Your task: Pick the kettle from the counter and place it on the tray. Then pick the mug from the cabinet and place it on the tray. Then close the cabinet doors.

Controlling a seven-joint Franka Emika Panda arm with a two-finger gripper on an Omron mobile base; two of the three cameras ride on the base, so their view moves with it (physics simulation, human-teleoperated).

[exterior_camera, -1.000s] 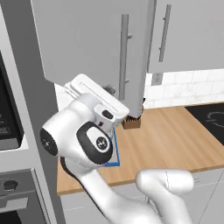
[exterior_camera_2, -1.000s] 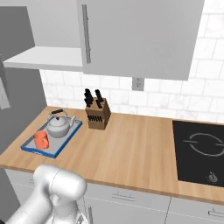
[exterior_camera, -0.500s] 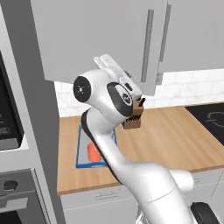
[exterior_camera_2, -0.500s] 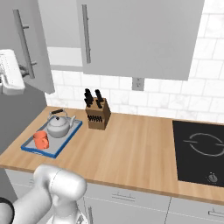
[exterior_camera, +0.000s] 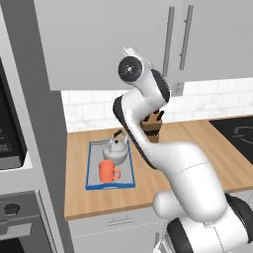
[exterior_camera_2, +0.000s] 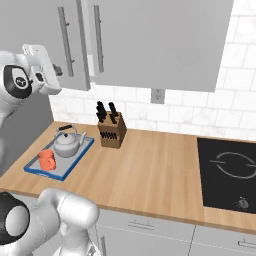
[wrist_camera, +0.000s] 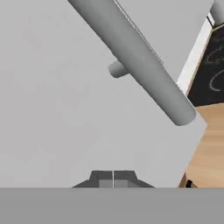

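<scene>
Left cabinet door [exterior_camera_2: 50, 40] swung nearly shut since before, gripper [wrist_camera: 113, 178] clenched empty against it — kettle [exterior_camera: 114, 151], mug [exterior_camera: 107, 172] on tray [exterior_camera: 92, 168].

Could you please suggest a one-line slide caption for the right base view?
Kettle and mug sit on the tray; gripper presses the left cabinet door.

Arm [exterior_camera: 173, 163]: glossy white rounded shells showing, black circular joint caps, dark bands ringing the joints.
</scene>
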